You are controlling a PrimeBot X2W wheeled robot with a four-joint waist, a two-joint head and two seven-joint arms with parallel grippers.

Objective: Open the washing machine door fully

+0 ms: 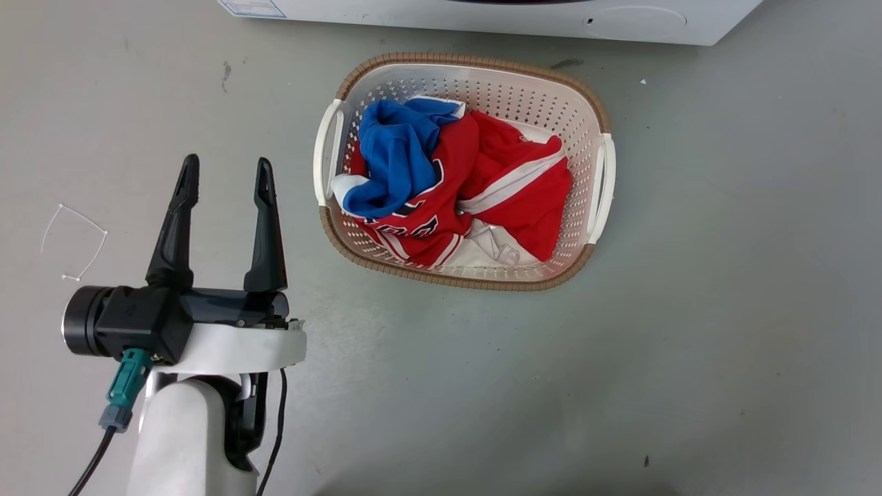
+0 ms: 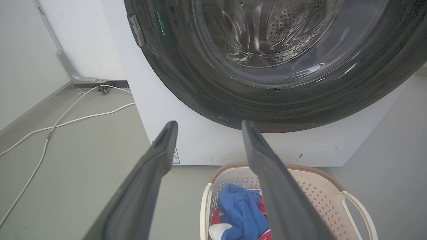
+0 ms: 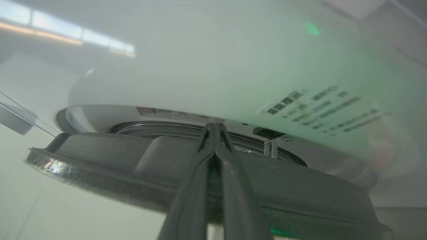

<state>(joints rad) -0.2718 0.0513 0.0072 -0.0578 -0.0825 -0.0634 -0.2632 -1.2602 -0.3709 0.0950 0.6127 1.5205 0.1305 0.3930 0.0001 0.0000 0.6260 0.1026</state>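
Washing machine door (image 3: 100,166) stands a little ajar, a narrow gap showing between its grey inner rim and the white machine (image 3: 233,66), as the right gripper (image 3: 213,126), fingers pressed together, reaches its tips into that gap. The left gripper (image 1: 227,164) hangs spread and empty above the floor beside a laundry basket (image 1: 599,110). By this showing, the opening has begun and most of the swing is left to make

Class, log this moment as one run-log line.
left hand: open, left of laundry basket | right hand: shut, at washing machine door edge | state: ajar
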